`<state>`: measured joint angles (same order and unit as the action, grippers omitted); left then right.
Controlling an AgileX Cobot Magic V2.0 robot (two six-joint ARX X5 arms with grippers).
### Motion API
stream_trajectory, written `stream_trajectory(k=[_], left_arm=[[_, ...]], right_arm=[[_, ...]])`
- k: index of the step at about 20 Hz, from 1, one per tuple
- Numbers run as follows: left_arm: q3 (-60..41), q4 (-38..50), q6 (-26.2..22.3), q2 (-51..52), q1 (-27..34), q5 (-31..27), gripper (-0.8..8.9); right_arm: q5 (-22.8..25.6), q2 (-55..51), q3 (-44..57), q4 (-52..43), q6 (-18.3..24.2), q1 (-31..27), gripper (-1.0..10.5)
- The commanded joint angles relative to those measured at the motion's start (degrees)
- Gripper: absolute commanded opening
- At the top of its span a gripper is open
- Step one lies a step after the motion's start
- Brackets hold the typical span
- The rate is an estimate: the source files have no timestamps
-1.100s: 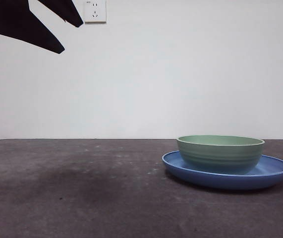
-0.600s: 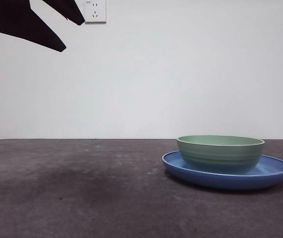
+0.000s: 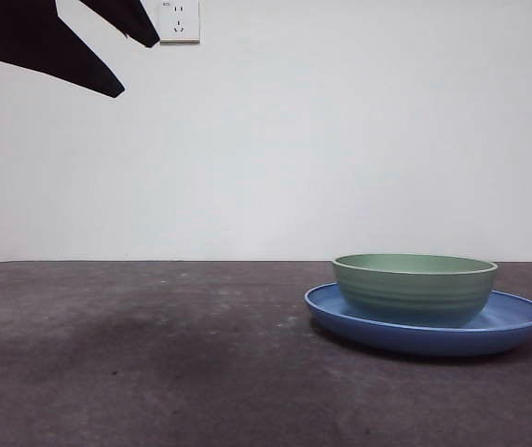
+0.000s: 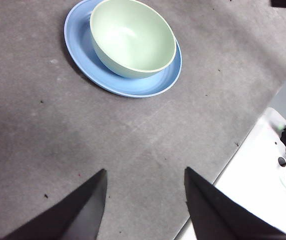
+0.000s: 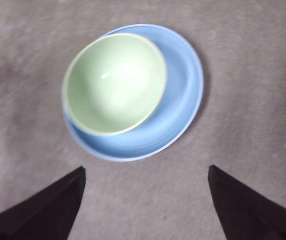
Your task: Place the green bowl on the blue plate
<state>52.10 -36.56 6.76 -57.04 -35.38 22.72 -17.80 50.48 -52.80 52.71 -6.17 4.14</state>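
The green bowl (image 3: 415, 287) stands upright on the blue plate (image 3: 517, 321), off-centre toward one side of it, at the right of the table. Seen from above, the bowl (image 5: 113, 82) is empty and the plate (image 5: 183, 95) shows as a crescent beside it. My right gripper (image 5: 145, 200) hangs open well above them, holding nothing. My left gripper (image 4: 145, 200) is open and empty too, off to the side, with the bowl (image 4: 132, 37) and plate (image 4: 132, 85) some way ahead of it. A black arm tip (image 3: 61, 47) shows in the front view's top left corner.
The dark grey table surface (image 3: 154, 354) stretches bare to the left of the plate. A white wall with a socket (image 3: 179, 20) stands behind. The left wrist view shows the table's edge (image 4: 243, 145), with a white surface and black cables beyond it.
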Motion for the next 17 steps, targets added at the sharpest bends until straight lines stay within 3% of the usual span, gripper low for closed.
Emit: stream_trajectory(k=[1,7,17], left_arm=[[0.57,0.57,-0.09,-0.35,-0.37,0.33,2.49],[0.57,0.55,-0.20,-0.35,-0.37,0.31,2.49],[0.57,0.55,-0.26,-0.35,-0.37,0.31,2.49]], right_arm=[[0.04,5.03,-1.01,-2.40,-0.59,-1.97,3.9],[-5.14,20.68,-1.03,-11.37,-0.26,-6.62,3.9],[-9.16,38.34,-1.18,-22.82,-0.72,-6.51,2.7]])
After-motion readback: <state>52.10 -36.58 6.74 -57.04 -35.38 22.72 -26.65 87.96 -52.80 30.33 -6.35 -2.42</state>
